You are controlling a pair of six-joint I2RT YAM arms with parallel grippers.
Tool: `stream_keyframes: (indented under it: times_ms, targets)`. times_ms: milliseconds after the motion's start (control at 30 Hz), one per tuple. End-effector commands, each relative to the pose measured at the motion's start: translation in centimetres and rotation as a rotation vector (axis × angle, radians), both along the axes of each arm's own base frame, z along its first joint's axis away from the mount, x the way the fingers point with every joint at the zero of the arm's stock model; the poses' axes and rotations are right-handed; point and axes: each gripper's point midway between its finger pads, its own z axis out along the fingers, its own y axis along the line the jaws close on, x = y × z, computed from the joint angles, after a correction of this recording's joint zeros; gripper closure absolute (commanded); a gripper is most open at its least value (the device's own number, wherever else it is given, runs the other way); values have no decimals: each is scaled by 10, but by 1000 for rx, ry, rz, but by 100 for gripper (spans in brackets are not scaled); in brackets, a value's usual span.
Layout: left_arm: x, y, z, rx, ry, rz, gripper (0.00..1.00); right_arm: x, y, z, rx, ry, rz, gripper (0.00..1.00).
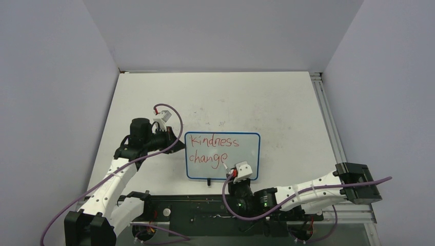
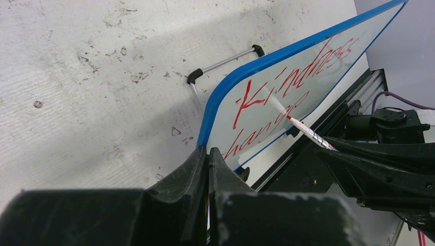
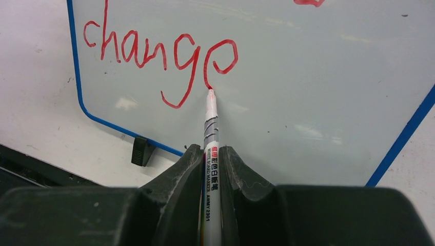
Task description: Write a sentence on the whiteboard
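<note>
The whiteboard (image 1: 246,154), white in a thin blue frame, lies mid-table with "Kindness" and "change" on it in red. My left gripper (image 1: 179,141) is shut on its left blue edge (image 2: 215,102); in the left wrist view the frame runs straight into the closed jaws (image 2: 208,151). My right gripper (image 1: 229,172) is shut on a white marker (image 3: 211,128) with a red tip. That tip touches the board (image 3: 318,92) at the tail of the last "e". The marker (image 2: 308,130) also shows from the left wrist.
A black clip (image 3: 139,151) sits on the board's near edge, beside the black base plate (image 1: 205,207). A thin metal bar with black ends (image 2: 220,64) is part of the stand under the board. Grey walls close in the table; an aluminium rail (image 1: 328,113) runs along its right side.
</note>
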Motion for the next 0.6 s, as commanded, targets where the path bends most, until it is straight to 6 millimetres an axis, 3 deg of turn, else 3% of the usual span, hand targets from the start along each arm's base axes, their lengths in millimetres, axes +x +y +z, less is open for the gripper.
stream_keyframes:
  times_ms: [0,233,433,567]
  targets:
    - [7,-5,22,-21,-70,-21,100,7,-14,8,-14,-35,-65,95]
    - [7,-5,21,-20,-69,-20,100,8,-18,19,-7,-54,-65,95]
    - [7,-4,21,-20,-68,-19,100,0,-7,45,34,-94,8,95]
    - [7,-4,21,-19,-69,-19,100,1,-10,58,52,-111,-12,95]
